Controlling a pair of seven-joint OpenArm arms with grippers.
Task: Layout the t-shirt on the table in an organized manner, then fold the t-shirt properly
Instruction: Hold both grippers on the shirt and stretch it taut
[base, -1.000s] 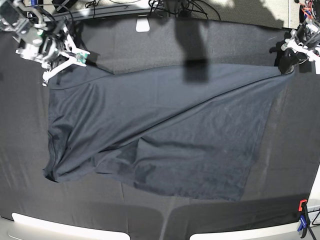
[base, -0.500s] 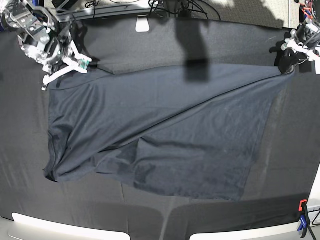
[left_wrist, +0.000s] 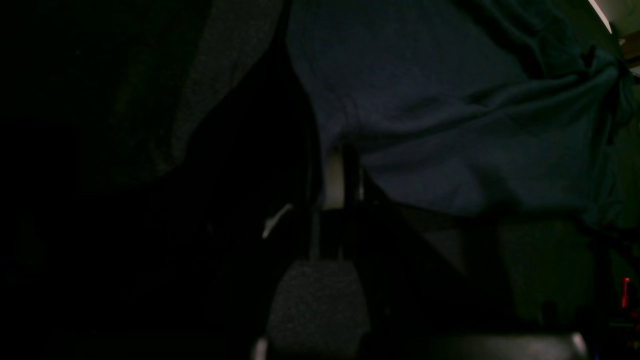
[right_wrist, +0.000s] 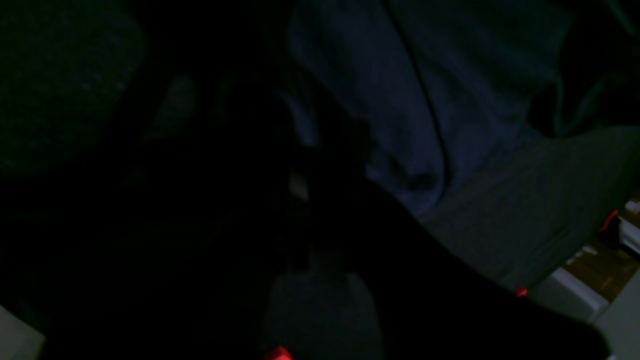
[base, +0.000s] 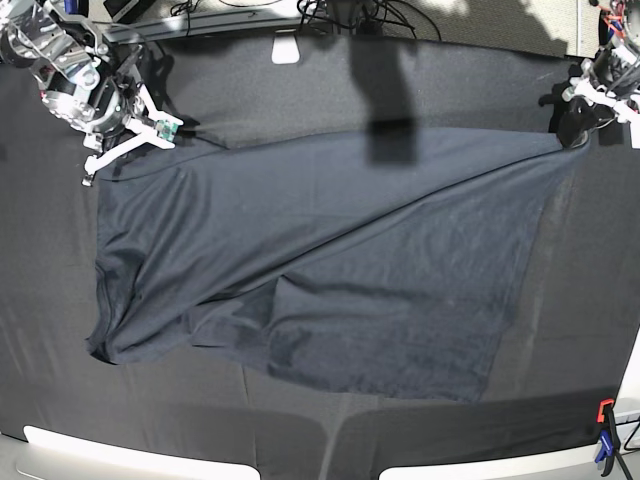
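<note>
Charcoal-navy t-shirt (base: 320, 260), black table (base: 300, 80)

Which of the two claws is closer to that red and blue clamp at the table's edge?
The left gripper, at the far corner on the clamp's side. The right gripper is at the opposite far corner.

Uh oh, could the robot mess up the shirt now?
Maybe. The left gripper pinches one far corner of the t-shirt, while the right gripper sits at the opposite far corner with its hold unclear. If that side slips during a pull, the cloth could bunch. The near edge is already creased and uneven, so folding now might trap wrinkles. Tugging could also drag the table cover.
</note>
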